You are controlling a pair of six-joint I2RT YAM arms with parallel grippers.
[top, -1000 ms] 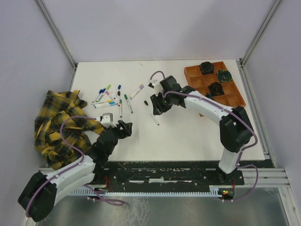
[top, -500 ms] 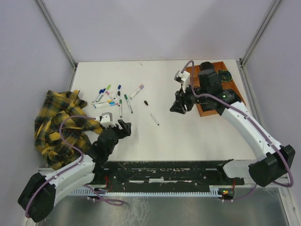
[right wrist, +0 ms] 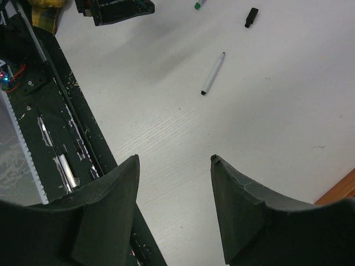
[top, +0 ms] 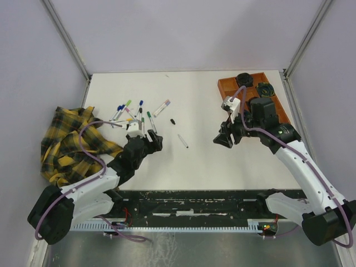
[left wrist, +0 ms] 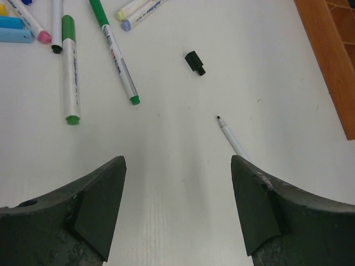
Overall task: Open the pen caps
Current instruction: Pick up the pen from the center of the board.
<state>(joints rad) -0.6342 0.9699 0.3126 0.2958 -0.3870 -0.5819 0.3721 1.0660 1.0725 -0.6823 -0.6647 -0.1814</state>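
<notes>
Several capped pens (top: 133, 114) lie in a cluster at the table's left-middle, with caps in green (left wrist: 68, 27), pink (left wrist: 43, 37), blue (left wrist: 14, 36) and yellow (left wrist: 123, 14). One loose black cap (top: 173, 120) lies apart on the table; it also shows in the left wrist view (left wrist: 194, 62) and the right wrist view (right wrist: 250, 17). An uncapped white pen barrel (top: 182, 141) lies beside it. My left gripper (top: 157, 142) is open and empty, just near of the cluster (left wrist: 177, 160). My right gripper (top: 221, 139) is open and empty, right of the barrel (right wrist: 175, 158).
An orange tray (top: 228, 89) with black round objects (top: 243, 79) stands at the back right. A yellow plaid cloth (top: 72, 147) lies at the left edge. A black rail (top: 194, 203) runs along the near edge.
My right gripper has drawn back to the right and nearer, away from the barrel and black cap. My left gripper has moved forward toward the pen cluster.
</notes>
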